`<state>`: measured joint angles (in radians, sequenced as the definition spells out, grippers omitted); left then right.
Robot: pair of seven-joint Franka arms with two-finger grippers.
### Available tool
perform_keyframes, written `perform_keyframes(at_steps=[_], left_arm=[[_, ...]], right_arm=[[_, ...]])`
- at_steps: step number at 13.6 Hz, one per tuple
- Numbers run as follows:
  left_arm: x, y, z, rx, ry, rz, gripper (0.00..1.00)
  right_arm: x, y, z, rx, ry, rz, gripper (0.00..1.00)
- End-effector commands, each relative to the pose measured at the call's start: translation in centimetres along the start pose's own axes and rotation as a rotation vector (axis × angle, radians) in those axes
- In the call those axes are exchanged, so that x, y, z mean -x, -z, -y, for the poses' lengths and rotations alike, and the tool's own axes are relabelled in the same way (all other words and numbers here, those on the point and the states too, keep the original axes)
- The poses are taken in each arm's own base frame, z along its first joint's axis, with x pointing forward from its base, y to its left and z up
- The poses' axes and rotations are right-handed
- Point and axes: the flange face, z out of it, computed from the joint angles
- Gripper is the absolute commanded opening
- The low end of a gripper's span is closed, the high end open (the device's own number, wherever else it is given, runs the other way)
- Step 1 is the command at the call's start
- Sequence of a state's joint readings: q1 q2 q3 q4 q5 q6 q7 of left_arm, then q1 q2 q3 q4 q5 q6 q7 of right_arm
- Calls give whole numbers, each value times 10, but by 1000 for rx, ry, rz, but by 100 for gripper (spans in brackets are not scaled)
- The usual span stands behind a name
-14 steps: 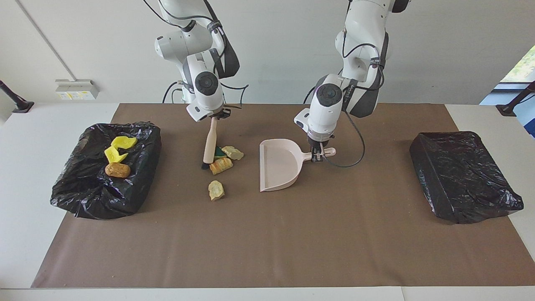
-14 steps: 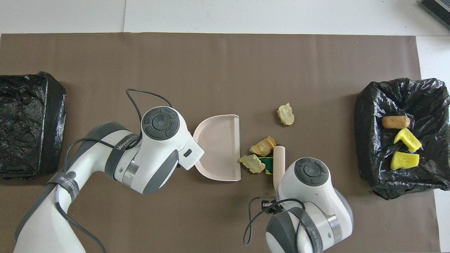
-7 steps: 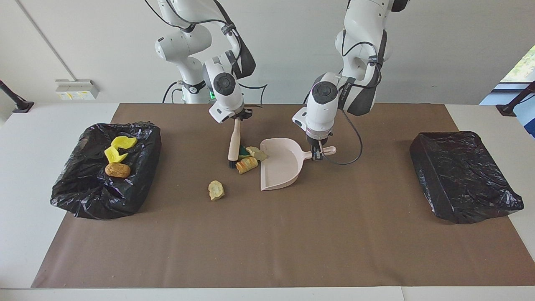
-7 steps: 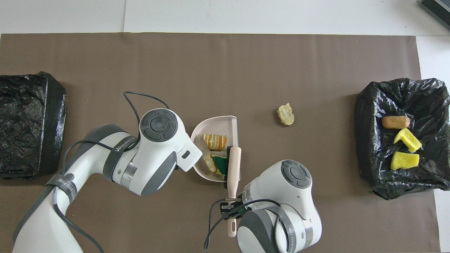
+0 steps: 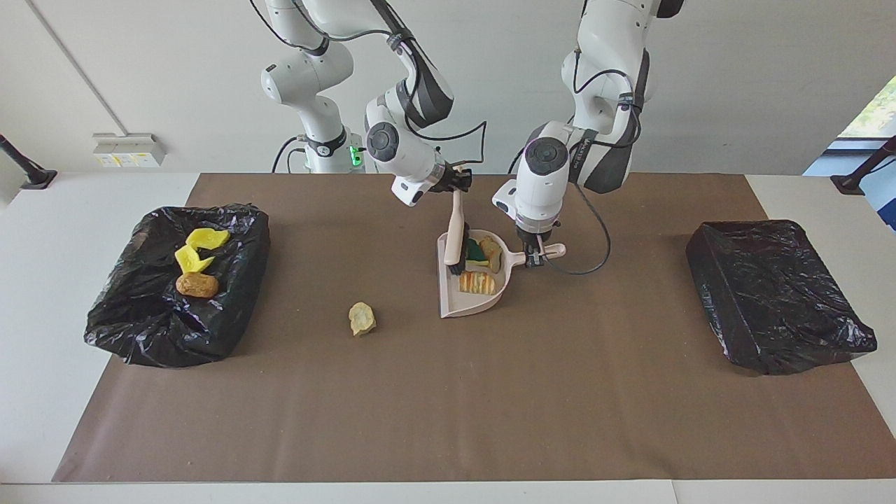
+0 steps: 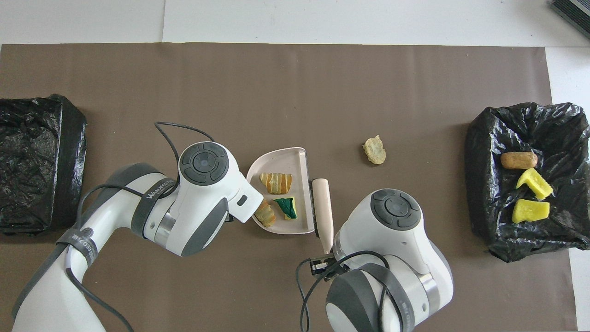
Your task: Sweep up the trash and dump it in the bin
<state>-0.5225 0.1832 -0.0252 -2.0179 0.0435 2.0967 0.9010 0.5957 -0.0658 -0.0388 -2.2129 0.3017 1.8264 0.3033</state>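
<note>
My left gripper (image 5: 535,253) is shut on the handle of the pink dustpan (image 5: 455,302), which lies on the mat (image 6: 281,158). Three trash lumps lie in the pan: a striped orange one (image 5: 476,282) (image 6: 275,182), a green one (image 5: 477,250) (image 6: 286,207) and a tan one (image 5: 493,254) (image 6: 266,216). My right gripper (image 5: 456,183) is shut on the beige-handled brush (image 5: 456,224) (image 6: 322,207), whose bristles stand at the pan's open edge. One tan lump (image 5: 362,318) (image 6: 374,151) lies loose on the mat.
A black-lined bin (image 5: 140,329) (image 6: 479,152) at the right arm's end holds two yellow lumps (image 5: 199,240) (image 5: 192,260) and a brown one (image 5: 197,284). A second black-lined bin (image 5: 777,294) (image 6: 32,161) stands at the left arm's end.
My right gripper has swept the brush toward the left arm's end, pushing three lumps into the dustpan. The pan has shifted slightly. The loose tan lump has not moved.
</note>
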Motion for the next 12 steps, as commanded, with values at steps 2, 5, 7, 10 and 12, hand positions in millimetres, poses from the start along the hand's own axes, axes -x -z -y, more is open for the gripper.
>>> perform_keyframes(at_steps=[2, 5, 7, 10, 12], left_arm=[[14, -1, 0, -24, 98, 7, 0], [15, -1, -1, -15, 103, 16, 0], [14, -1, -2, -14, 101, 17, 0], [14, -2, -3, -14, 101, 17, 0], [15, -4, -3, -14, 101, 17, 0]], right_arm=[[-17, 14, -40, 215, 64, -58, 0], [-47, 30, -98, 363, 124, -74, 0], [-74, 55, -140, 418, 139, -64, 0], [-114, 79, -194, 473, 175, -68, 0], [-145, 74, -201, 523, 189, -57, 0]])
